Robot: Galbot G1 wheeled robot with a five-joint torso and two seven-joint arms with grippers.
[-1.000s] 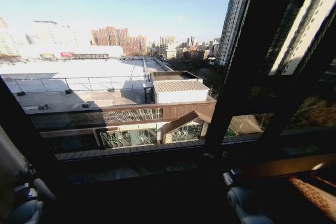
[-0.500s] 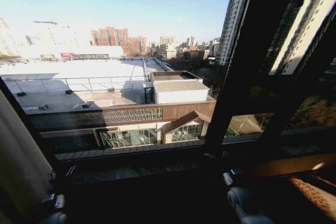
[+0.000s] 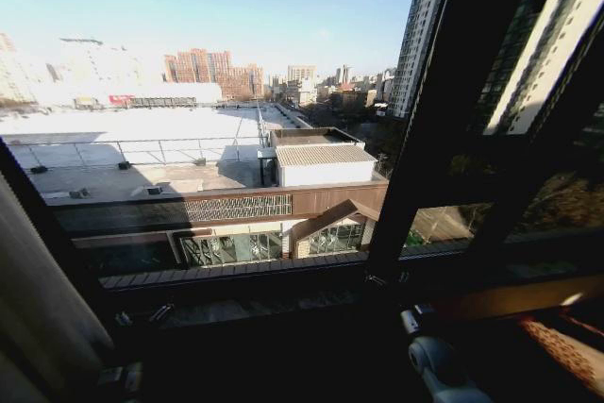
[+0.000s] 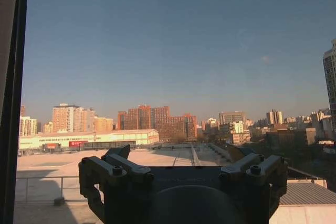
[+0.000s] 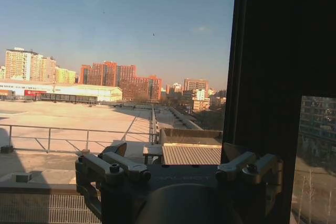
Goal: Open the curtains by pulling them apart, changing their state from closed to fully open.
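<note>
Here, head view: your curtains (image 3: 38, 318) bunched at lower left edge beside dark window frame (image 3: 444, 129); wide glass between stays bare. Right arm (image 3: 436, 365) low at right.
Left wrist view: left gripper (image 4: 178, 156) fingers apart, empty; pale curtain edge at side.
Right wrist view: right gripper (image 5: 176, 153) fingers apart, empty, frame close beside. No writing readable.
</note>
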